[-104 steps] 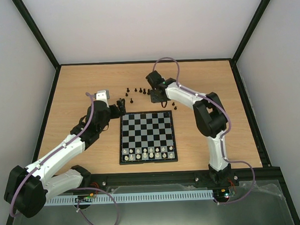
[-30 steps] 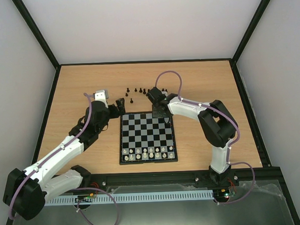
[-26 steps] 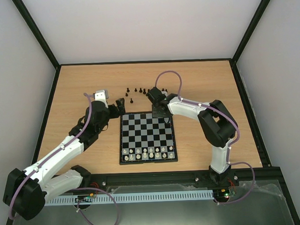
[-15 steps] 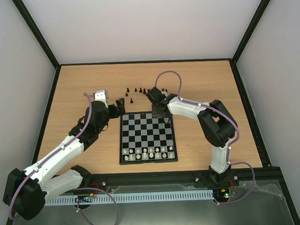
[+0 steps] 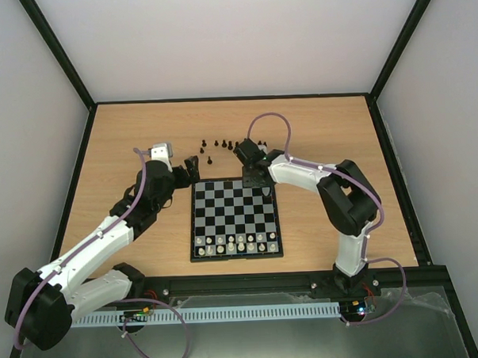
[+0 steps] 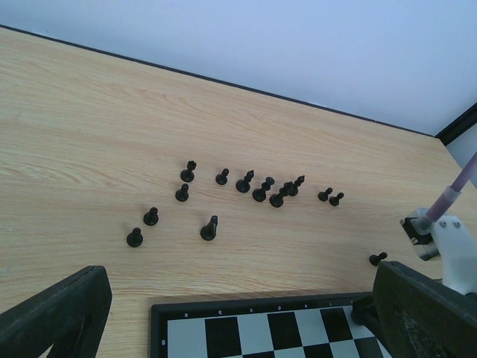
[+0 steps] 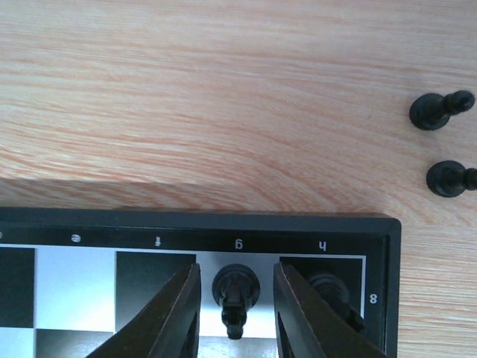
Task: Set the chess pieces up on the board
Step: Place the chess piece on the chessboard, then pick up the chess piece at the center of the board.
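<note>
Now that the right claw [image 7: 236, 267] has been brought from the loose chess pieces [image 6: 243, 184] to the board [image 7: 186, 221], one piece [image 7: 236, 287] is left on its far row, seemingly released between narrowly parted fingers [image 7: 175, 313].

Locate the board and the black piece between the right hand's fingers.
board [image 5: 235, 213]: top external view, a bare middle square.
black piece [image 7: 236, 286]: right wrist view, its round top.

The right gripper [image 7: 236, 271] partly hides the corner chess piece [image 7: 326, 286].
</note>
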`<state>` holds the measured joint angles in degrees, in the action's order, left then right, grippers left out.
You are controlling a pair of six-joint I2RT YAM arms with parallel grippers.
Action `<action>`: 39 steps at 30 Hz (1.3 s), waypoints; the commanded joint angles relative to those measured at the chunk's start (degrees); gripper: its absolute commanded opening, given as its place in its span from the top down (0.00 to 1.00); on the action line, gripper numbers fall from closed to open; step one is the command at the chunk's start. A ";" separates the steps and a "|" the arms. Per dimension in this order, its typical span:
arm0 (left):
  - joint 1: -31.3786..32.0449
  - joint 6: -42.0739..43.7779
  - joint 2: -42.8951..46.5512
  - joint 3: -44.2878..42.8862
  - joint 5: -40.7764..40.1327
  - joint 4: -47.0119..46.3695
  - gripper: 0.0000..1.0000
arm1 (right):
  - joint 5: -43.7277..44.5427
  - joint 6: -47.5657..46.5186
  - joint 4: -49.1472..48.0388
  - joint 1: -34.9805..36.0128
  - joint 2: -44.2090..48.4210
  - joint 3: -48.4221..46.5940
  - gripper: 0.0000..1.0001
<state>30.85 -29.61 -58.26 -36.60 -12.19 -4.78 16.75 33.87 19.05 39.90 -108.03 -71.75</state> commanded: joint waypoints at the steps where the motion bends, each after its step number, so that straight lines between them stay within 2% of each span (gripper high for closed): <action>1: -0.02 -0.28 0.59 -0.29 0.14 0.29 0.01 | -0.15 -0.74 0.22 0.60 3.96 -0.46 0.70; 5: -0.01 -0.19 0.37 -0.25 -0.01 0.29 0.01 | -0.30 -1.71 1.11 0.56 4.95 -2.64 0.66; 10: 0.00 -0.10 0.22 -0.27 -0.20 0.21 0.01 | 1.39 -3.48 2.75 0.55 5.97 -5.97 0.53; 17: -0.05 -0.06 -0.22 -0.37 -0.29 0.21 0.01 | 4.29 -6.36 4.68 0.53 5.18 -11.60 0.42; 21: -0.01 -0.04 -0.26 -0.39 -0.38 0.19 0.01 | 4.53 -7.12 5.10 0.25 3.93 -14.38 0.21; 22: -0.05 -0.02 -0.23 -0.37 -0.46 0.20 0.01 | 4.55 -7.27 5.16 0.18 3.59 -15.04 0.14; 23: -0.02 0.03 -0.23 -0.40 -0.47 0.23 0.01 | 4.45 -7.46 5.19 0.13 3.27 -15.50 0.02; 31: -0.01 0.01 -0.41 -0.43 -0.64 0.38 0.01 | 3.12 -7.22 4.28 -1.02 1.49 -18.48 0.01; 39: -0.02 0.00 -0.18 -0.44 -0.49 0.38 0.01 | 0.23 -7.05 4.08 -5.52 -1.00 -22.81 0.01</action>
<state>30.85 -29.58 -58.54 -36.60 -12.25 -4.78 17.61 27.00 21.76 36.51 -107.31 -91.22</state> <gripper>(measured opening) 0.991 0.987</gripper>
